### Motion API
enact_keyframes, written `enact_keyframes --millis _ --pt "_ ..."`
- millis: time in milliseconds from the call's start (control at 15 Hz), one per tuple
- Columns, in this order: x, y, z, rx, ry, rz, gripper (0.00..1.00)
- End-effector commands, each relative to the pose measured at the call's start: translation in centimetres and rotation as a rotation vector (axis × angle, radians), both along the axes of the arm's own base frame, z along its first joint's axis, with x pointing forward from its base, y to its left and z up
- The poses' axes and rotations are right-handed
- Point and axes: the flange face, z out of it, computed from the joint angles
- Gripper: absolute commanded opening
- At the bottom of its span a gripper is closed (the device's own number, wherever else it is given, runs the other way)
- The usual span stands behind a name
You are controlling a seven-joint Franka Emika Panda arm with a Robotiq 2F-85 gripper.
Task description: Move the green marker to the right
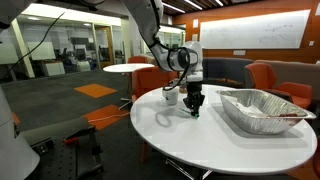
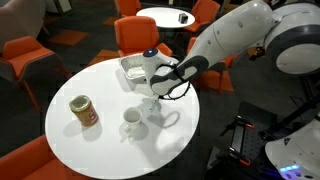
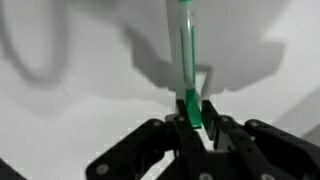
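In the wrist view the green marker (image 3: 186, 70) is a thin green stick that runs up from between my fingers, its lower end pinched by the two black fingertips of my gripper (image 3: 193, 112). The gripper is shut on it. In an exterior view the gripper (image 1: 195, 108) points straight down at the white round table (image 1: 200, 145), between a white mug (image 1: 171, 96) and a foil tray (image 1: 262, 108). In an exterior view the gripper (image 2: 152, 104) sits low over the table beside the white mug (image 2: 131, 121); the marker itself is small but can be made out there.
A foil tray (image 2: 137, 68) lies at the far side of the table (image 2: 70, 145). A tan jar (image 2: 83, 111) stands on the table away from the arm. Orange chairs (image 2: 25, 60) ring the table, and another round table (image 1: 128, 68) stands behind.
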Motion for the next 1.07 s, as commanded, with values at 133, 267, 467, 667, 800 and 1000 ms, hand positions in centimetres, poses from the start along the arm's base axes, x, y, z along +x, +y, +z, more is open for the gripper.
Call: enact_keyframes --millis 133,267,467,667,800,1000 --pt "-4.3 -1.1 2.9 0.033 0.005 0.072 0.06" --pt "-6.4 -1.8 3.4 0.028 0.005 0.076 0.06" --pt "-9.8 -2.9 3.4 0.001 -0.025 0.082 0.06" --pt "-12.7 -3.7 2.2 -0.051 -0.045 0.089 0.06" --pt "-14.4 -3.8 1.0 -0.075 -0.032 0.081 0.06" --pt "-16.1 -3.6 -0.2 -0.079 -0.009 0.068 0.06"
